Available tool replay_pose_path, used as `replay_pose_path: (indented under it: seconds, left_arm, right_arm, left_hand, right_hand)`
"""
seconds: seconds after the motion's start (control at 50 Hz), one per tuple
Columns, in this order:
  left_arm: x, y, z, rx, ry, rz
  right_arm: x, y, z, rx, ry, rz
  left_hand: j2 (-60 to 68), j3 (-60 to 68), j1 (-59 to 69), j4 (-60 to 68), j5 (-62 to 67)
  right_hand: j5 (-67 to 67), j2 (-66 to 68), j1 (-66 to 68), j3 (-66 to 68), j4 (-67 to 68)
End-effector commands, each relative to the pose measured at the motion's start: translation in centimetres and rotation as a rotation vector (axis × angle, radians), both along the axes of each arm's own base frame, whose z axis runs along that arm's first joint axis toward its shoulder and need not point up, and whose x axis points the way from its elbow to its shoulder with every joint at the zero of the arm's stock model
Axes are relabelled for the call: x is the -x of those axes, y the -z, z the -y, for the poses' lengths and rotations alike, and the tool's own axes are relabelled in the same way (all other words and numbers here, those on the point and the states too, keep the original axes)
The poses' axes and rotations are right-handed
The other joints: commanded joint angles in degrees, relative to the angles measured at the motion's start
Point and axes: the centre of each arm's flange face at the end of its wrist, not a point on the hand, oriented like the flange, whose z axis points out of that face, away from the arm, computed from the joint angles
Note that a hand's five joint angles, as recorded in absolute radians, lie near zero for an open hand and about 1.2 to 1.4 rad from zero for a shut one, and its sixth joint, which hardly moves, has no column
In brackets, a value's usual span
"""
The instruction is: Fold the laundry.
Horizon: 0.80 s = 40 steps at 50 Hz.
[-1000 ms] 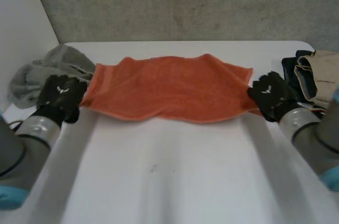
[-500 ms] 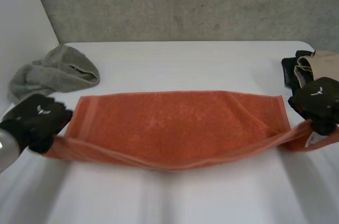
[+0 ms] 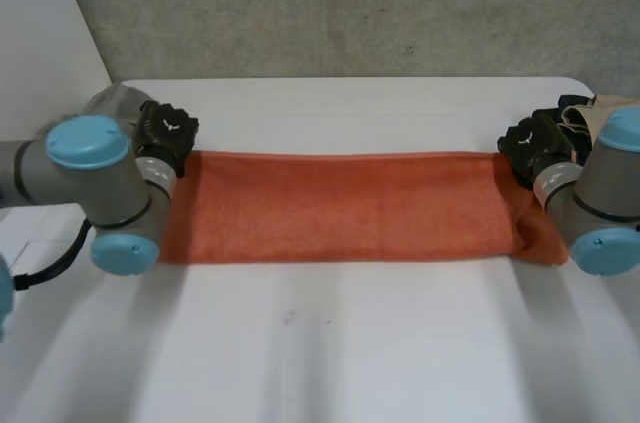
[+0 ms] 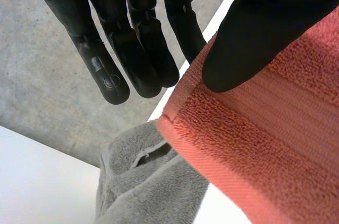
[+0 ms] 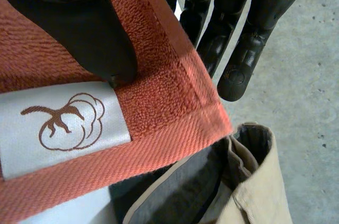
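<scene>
Both hands at far corners of orange towel (image 3: pixel 345 208), which lies as long flat strip across white table (image 3: pixel 330 343). Left hand (image 3: pixel 165 133): thumb pinches corner against straight fingers, beside grey cloth (image 4: pixel 143 181). Right hand (image 3: pixel 530 143): same pinch, thumb by white label (image 5: pixel 58 123). Step, likely: lengthwise fold laid down. Next calls for release, then end-to-end fold.
</scene>
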Motion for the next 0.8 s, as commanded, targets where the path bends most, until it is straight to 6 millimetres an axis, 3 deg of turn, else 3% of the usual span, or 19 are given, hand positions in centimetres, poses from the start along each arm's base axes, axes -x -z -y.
replay_pose_path:
  seconds: [0.02, 0.1, 0.14, 0.16, 0.18, 0.2, 0.3, 0.44, 0.5, 0.54, 0.62, 0.7, 0.8]
  left_arm:
    - [0.5, 1.5, 0.9, 0.007, 0.009, 0.056]
    - [0.8, 2.0, 0.7, 0.001, 0.02, 0.057]
    - [1.0, 1.9, 0.6, 0.003, 0.025, 0.05]
    - [1.3, 1.7, 0.4, 0.01, 0.031, 0.046]
    - [1.4, 1.5, 0.3, 0.014, 0.034, 0.044]
    - [1.6, 1.4, 0.2, 0.019, 0.037, 0.043]
    - [2.2, -0.6, -0.9, 0.055, 0.051, 0.015]
    - [1.1, -4.1, -4.0, 0.045, 0.058, -0.074]
    - [0.6, -4.6, -5.8, 0.016, 0.063, -0.12]
    - [0.3, -4.9, -6.8, -0.001, 0.067, -0.146]
    - [0.0, -4.4, -8.3, -0.043, 0.074, -0.176]
    - [0.1, -3.5, -9.2, -0.084, 0.105, -0.177]
    - [0.5, -2.7, -9.9, -0.111, 0.127, -0.17]
  right_arm:
    - [-0.1, 1.3, 1.1, 0.004, 0.0, -0.011]
    - [-0.5, 1.5, 1.2, 0.014, -0.013, -0.01]
    - [-0.8, 1.1, 1.3, 0.039, -0.014, -0.004]
    - [-1.2, 0.5, 1.4, 0.073, -0.017, 0.004]
    - [-1.3, 0.2, 1.5, 0.091, -0.015, 0.008]
    - [-1.4, -0.5, 1.5, 0.112, -0.011, 0.019]
    - [-0.6, -6.8, 0.3, 0.194, 0.052, 0.17]
    - [0.5, -10.7, -4.7, 0.051, 0.071, 0.362]
    - [2.5, -9.8, -6.4, -0.106, 0.132, 0.399]
    - [4.3, -8.1, -7.2, -0.238, 0.196, 0.417]
    - [5.6, -6.0, -8.4, -0.378, 0.233, 0.452]
    - [5.9, -4.5, -8.8, -0.409, 0.212, 0.471]
    - [6.6, -2.1, -7.9, -0.398, 0.232, 0.478]
  left_hand:
    - [11.28, 11.61, 14.96, 11.11, 14.07]
    - [11.28, 11.61, 14.96, 11.11, 14.07]
    - [6.64, 6.97, 10.32, 6.47, 9.43]
    - [-33.54, -33.21, -29.86, -33.71, -30.75]
    - [-53.09, -52.76, -49.41, -53.26, -50.3]
    - [-58.72, -58.39, -55.04, -58.89, -55.93]
    - [-58.72, -58.39, -55.04, -58.89, -55.93]
    - [-58.72, -58.39, -55.04, -58.89, -55.93]
    - [-58.72, -58.39, -55.04, -58.89, -55.93]
    - [-58.72, -58.39, -55.04, -58.89, -55.93]
    - [-58.72, -58.39, -55.04, -58.89, -55.93]
    - [-58.72, -58.39, -55.04, -58.89, -55.93]
    - [-58.72, -58.39, -55.04, -58.89, -55.93]
  right_hand:
    - [13.38, 13.0, 23.47, 12.1, 11.73]
    - [13.38, 13.0, 23.47, 12.1, 11.73]
    - [-23.01, -23.39, -12.91, -24.29, -24.66]
    - [-56.62, -57.0, -46.53, -57.9, -58.27]
    - [-56.62, -57.0, -46.53, -57.9, -58.27]
    - [-56.62, -57.0, -46.53, -57.9, -58.27]
    - [-56.62, -57.0, -46.53, -57.9, -58.27]
    - [-56.62, -57.0, -46.53, -57.9, -58.27]
    - [-56.62, -57.0, -46.53, -57.9, -58.27]
    - [-56.62, -57.0, -46.53, -57.9, -58.27]
    - [-51.01, -51.4, -40.92, -52.29, -52.66]
    - [-41.92, -42.3, -31.82, -43.2, -43.56]
    - [-40.22, -40.61, -30.13, -41.5, -41.87]
